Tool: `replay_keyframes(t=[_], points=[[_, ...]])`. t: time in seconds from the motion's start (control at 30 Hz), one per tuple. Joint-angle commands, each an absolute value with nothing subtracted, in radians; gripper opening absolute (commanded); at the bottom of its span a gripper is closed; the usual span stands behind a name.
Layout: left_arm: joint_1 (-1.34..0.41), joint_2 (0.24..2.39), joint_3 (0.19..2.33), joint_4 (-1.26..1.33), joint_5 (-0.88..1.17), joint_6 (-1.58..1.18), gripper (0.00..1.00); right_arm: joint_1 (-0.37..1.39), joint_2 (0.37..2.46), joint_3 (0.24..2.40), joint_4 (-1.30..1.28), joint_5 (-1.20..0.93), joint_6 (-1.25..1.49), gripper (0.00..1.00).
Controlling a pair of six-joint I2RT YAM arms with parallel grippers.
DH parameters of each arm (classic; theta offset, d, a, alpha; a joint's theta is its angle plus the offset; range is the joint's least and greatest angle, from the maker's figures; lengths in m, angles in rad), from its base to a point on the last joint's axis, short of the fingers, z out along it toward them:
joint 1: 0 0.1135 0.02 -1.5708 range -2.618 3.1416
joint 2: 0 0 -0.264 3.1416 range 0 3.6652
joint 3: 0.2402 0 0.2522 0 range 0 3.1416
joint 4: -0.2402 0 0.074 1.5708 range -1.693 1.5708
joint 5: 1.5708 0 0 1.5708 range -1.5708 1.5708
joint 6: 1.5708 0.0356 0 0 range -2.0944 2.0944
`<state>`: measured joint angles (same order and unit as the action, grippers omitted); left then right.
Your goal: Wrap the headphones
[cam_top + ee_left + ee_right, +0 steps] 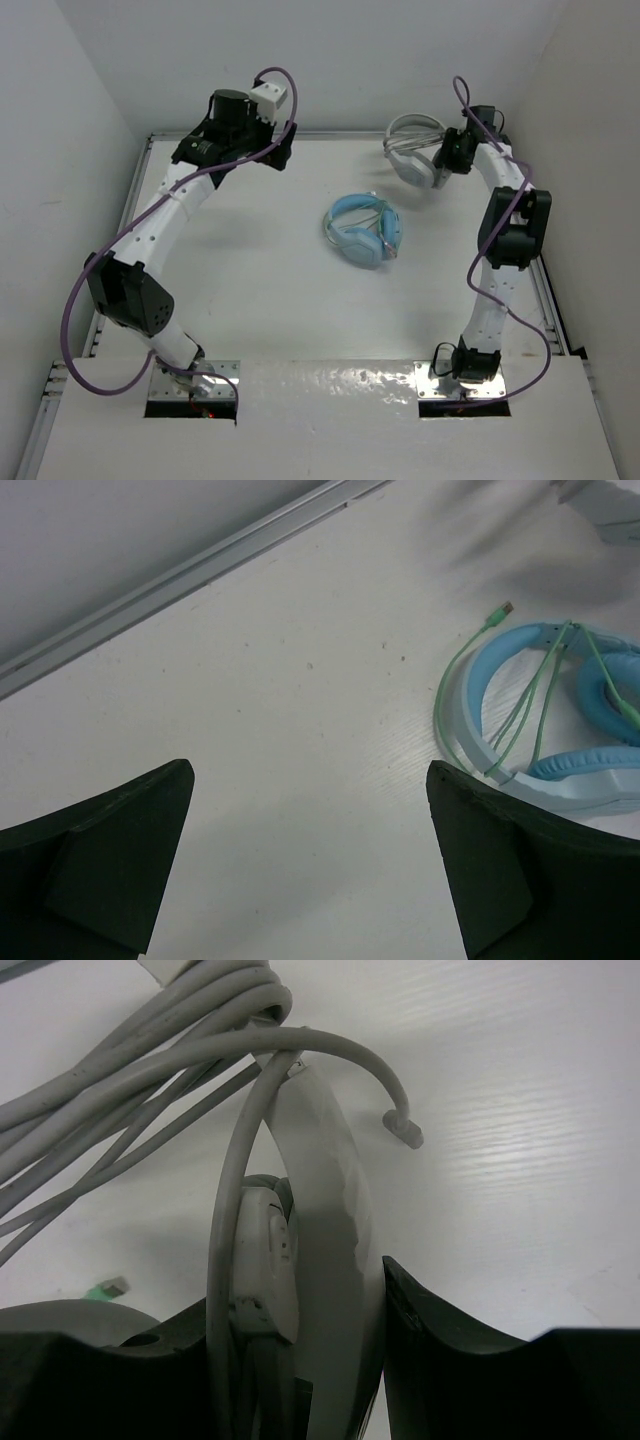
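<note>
The white and light-grey headphones [410, 150] are held up over the back right of the table. My right gripper [443, 160] is shut on them. In the right wrist view the white headband [325, 1200] and a loop of the grey cable [225, 1210] stand between that gripper's [295, 1300] fingers. More turns of the cable [150, 1055] bunch over the top of the band, and its plug end [405, 1130] sticks out free. My left gripper [280, 152] hovers at the back left, far from the headphones. It [310, 860] is wide open over bare table.
Light blue headphones [365, 230] with a thin green cable [530, 705] lie mid-table between the two arms, well below the left gripper. A metal rail [180, 580] runs along the table's back edge. White walls close in three sides.
</note>
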<state>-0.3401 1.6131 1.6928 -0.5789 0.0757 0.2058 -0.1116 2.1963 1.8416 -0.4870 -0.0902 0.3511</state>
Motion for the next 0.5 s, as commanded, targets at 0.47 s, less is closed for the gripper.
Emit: replay_keyframes(t=[0.47], points=[[-0.330, 1.644, 1.697, -0.541, 0.106, 0.216, 1.00, -0.172, 2.157, 1.734, -0.417, 0.077, 0.423, 0.00]])
